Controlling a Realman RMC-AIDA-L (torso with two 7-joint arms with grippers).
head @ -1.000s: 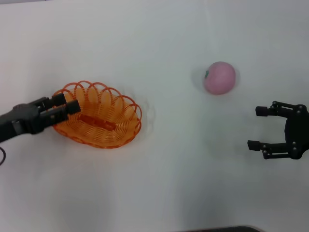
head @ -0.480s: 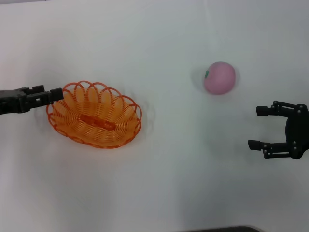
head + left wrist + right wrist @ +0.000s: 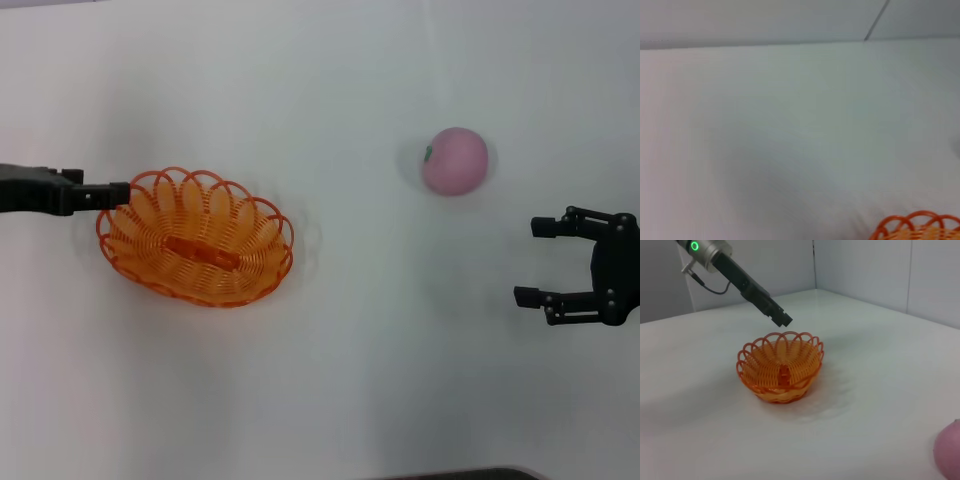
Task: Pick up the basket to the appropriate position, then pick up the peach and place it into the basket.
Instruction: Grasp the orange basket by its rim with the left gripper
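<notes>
The orange wire basket (image 3: 195, 238) sits on the white table at the left; it also shows in the right wrist view (image 3: 781, 371), and its rim shows in the left wrist view (image 3: 917, 227). My left gripper (image 3: 120, 193) hovers just above the basket's outer left rim, clear of it in the right wrist view (image 3: 782, 319). The pink peach (image 3: 455, 160) lies on the table at the right, and its edge shows in the right wrist view (image 3: 949, 450). My right gripper (image 3: 532, 263) is open and empty, nearer to me than the peach and a little to its right.
The white table (image 3: 330, 380) carries only the basket and the peach. A wall stands behind the table's far edge (image 3: 765, 44).
My left gripper has drawn back from the basket's rim, moving left and down. The basket, the peach and the right arm have stayed in place.
</notes>
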